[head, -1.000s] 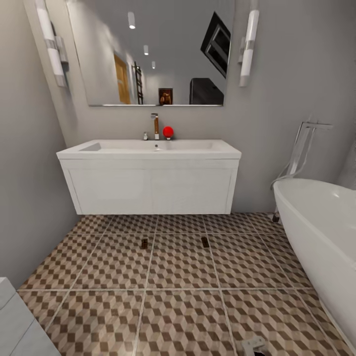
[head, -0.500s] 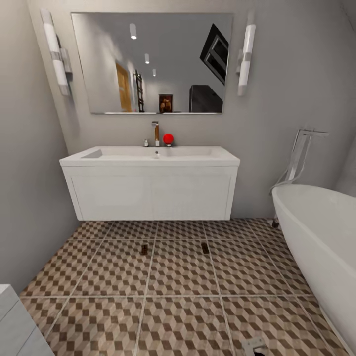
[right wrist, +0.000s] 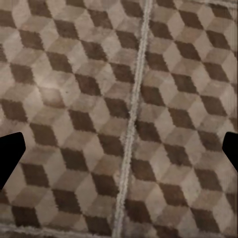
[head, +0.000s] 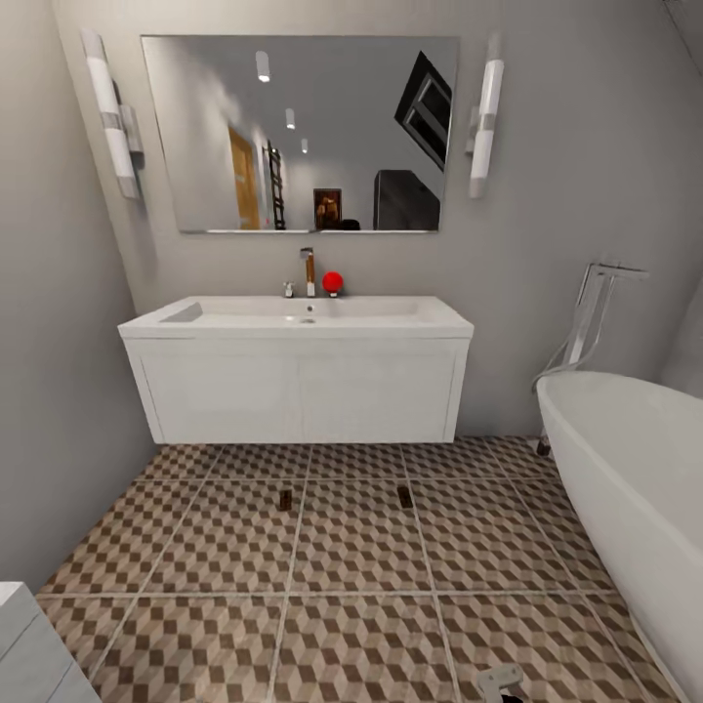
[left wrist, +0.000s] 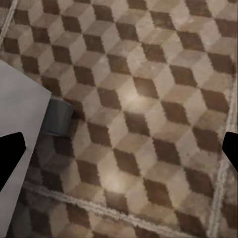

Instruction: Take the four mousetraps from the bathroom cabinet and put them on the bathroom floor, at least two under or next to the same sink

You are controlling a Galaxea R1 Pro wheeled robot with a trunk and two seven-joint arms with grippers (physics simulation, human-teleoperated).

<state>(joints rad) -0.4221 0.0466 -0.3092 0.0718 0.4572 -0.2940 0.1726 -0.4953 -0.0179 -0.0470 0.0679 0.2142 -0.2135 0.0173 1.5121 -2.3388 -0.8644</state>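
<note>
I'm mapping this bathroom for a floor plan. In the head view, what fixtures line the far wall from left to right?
Left wall light → mirror above the sink → right wall light → floor-standing tub faucet → bathtub.

Through the left wrist camera we saw the left gripper (left wrist: 119,153) with its two dark fingertips (left wrist: 11,156) at the opposite edges of the picture, spread wide with nothing between them. The corner of a light grey cabinet sat close beside one fingertip. The right gripper (right wrist: 119,153) was the same: dark fingertips (right wrist: 10,157) far apart at the picture's edges, jaws wide and empty. Both wrists pointed down, fingers aimed at the surface below them and clear of it.
</note>
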